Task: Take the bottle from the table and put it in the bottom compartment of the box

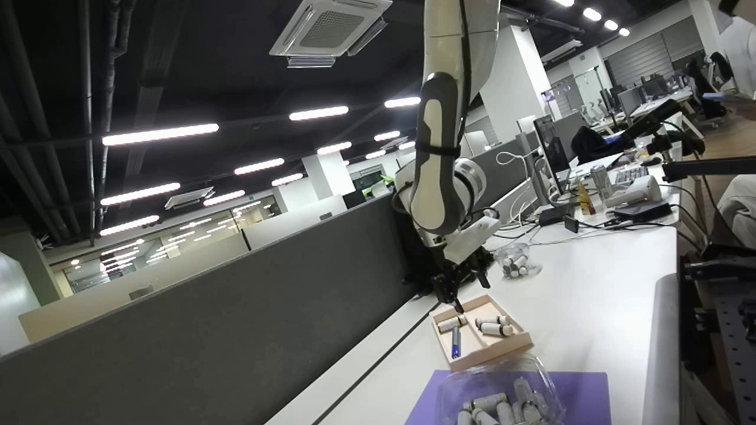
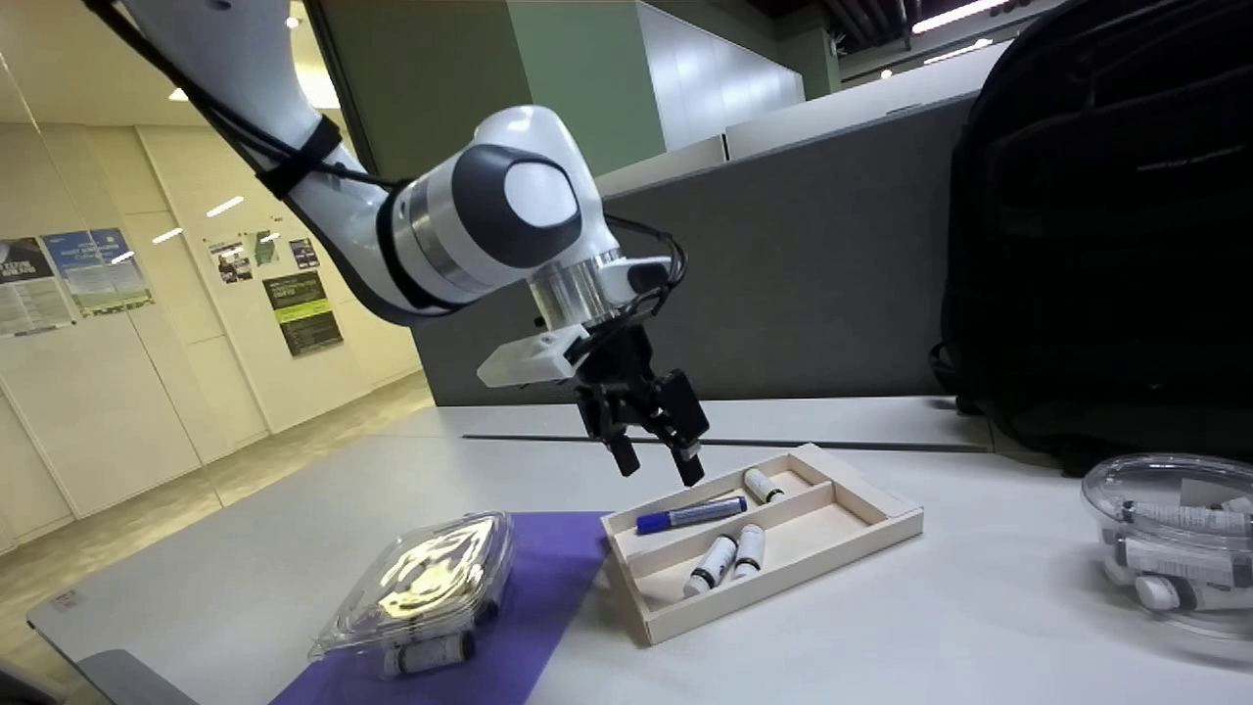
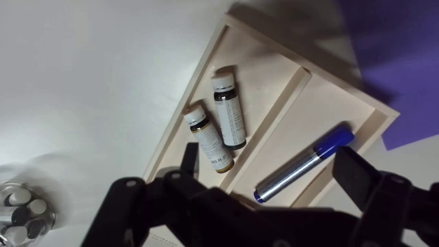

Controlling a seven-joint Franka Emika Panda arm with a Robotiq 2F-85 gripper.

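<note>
The tan box [image 1: 493,355] lies on the white table [image 1: 602,283], split by a divider [image 3: 269,128]. Two small white-capped bottles [image 3: 230,118] [image 3: 209,140] lie in one compartment; they also show in an exterior view [image 2: 712,566]. A third bottle [image 2: 763,486] lies at one end of the other compartment, with a blue-capped marker [image 2: 692,515]; in the wrist view that end is hidden by the gripper. My gripper [image 2: 658,467] is open above the box, with nothing visible between its fingers; the fingers frame the marker in the wrist view [image 3: 272,166]. I see no loose bottle on the table.
A clear lidded container [image 2: 431,587] of bottles stands on a purple mat [image 2: 548,587] beside the box. A round clear tub [image 2: 1175,558] of bottles stands on the box's other side. A grey partition [image 1: 295,307] and a black backpack [image 2: 1106,245] stand behind.
</note>
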